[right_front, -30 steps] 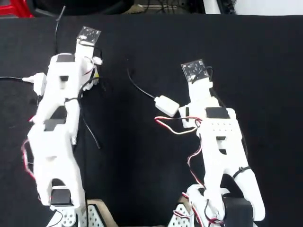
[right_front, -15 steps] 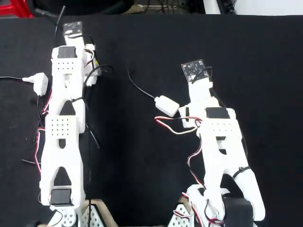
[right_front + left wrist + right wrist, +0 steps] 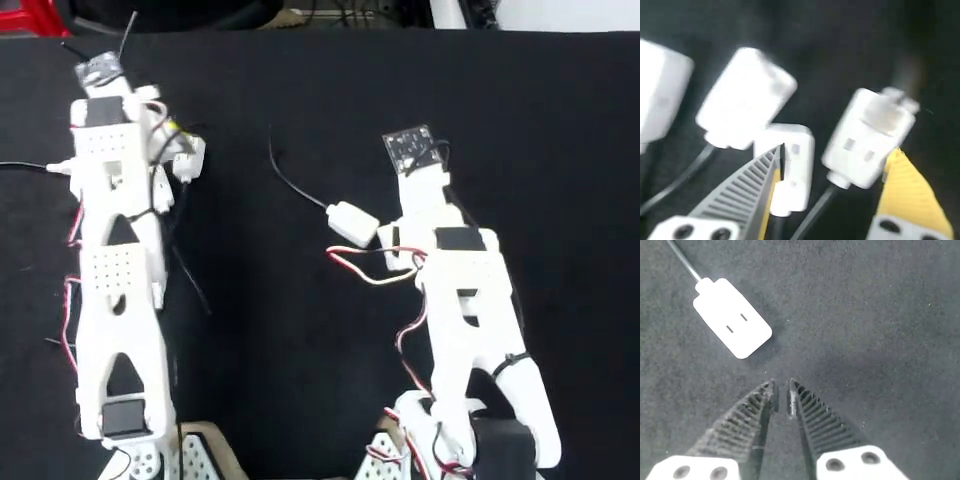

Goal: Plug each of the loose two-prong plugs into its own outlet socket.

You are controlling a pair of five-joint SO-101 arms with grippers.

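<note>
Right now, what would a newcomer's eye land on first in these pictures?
The white left arm and right arm stand out against the black table. The left gripper hangs open over a cluster of white plugs and sockets, a two-slot socket nearest its yellow finger. The right gripper, almost shut, points beside a lone white socket block.

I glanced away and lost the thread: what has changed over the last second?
The left arm shifted slightly to its left and turned its wrist. The right arm and the white socket beside it stayed put.
</note>
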